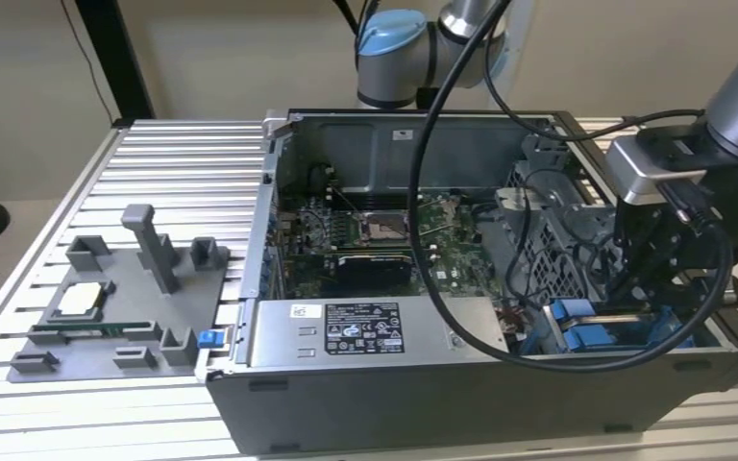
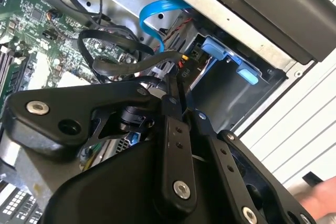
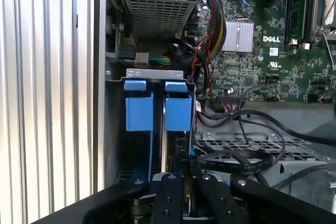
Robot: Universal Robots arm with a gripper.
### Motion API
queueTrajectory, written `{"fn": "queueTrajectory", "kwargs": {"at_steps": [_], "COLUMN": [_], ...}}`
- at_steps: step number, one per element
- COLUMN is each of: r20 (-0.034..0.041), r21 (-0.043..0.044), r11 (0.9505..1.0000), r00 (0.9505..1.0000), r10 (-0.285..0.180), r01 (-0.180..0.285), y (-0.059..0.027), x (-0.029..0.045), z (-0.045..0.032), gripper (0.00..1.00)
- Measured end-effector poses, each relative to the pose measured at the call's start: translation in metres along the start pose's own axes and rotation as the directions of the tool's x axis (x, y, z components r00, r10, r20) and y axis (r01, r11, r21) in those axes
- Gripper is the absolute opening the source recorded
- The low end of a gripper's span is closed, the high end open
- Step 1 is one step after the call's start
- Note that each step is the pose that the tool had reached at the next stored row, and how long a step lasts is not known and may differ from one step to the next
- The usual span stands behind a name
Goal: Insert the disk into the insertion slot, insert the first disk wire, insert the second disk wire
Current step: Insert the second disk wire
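- Disk (image 3: 170, 150) sits edge-up inside the insertion slot (image 3: 152, 77) of the grey metal cage, at the corner of the open computer case (image 1: 472, 394). In the first wrist view two blue carrier tabs (image 3: 139, 106) stand side by side at the slot's mouth, just under a grey metal lip.
- In the exterior view the same blue parts (image 1: 587, 336) show in the case's corner at the exterior view's right, beside the grey power-supply box (image 1: 369, 331) with its white label.
- The gripper (image 3: 185, 182) hangs directly over the slot, and its black fingers (image 2: 170, 145) are drawn narrow, almost together. Between the fingertips a dark plug with a black wire (image 2: 131, 64) seems to be pinched, but it cannot be told for sure that they grip it.
- A blue flat cable (image 2: 157, 11) curves near the blue tabs in the second wrist view.
- Inside the case lies the green motherboard (image 1: 382, 226), and black wires (image 3: 241, 158) lie across the perforated top of the cage.
- The case rests on a ribbed metal table (image 1: 177, 182). At the exterior view's left, well apart from the case, a grey holder tray (image 1: 126, 317) carries small computer parts.
- A blurred hand (image 2: 320, 198) shows at the corner of the second wrist view.
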State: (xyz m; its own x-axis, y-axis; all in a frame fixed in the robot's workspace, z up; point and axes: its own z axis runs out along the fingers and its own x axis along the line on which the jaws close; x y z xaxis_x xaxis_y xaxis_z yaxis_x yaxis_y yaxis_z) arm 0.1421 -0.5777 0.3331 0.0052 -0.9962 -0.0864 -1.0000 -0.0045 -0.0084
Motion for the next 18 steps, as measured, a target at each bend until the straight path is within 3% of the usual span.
{"fn": "queueTrajectory", "kwargs": {"at_steps": [5,6,11,18], "r20": [-0.0004,0.0039,0.0109,0.01], "r21": [0.0005,0.0005,0.0005,0.0005], "r11": [1.0,1.0,1.0,1.0], "r00": [1.0,1.0,0.9999,1.0], "r10": [0.0,0.0,0.0,0.0], "r01": [0.0,0.0,0.0,0.0], "y": [0.0002,0.0002,0.0003,0.0], "x": [-0.0004,-0.0004,-0.0001,-0.0028], "z": [0.0017,0.0031,-0.0009,-0.0317], "gripper": [0.0,1.0,1.0,1.0]}}
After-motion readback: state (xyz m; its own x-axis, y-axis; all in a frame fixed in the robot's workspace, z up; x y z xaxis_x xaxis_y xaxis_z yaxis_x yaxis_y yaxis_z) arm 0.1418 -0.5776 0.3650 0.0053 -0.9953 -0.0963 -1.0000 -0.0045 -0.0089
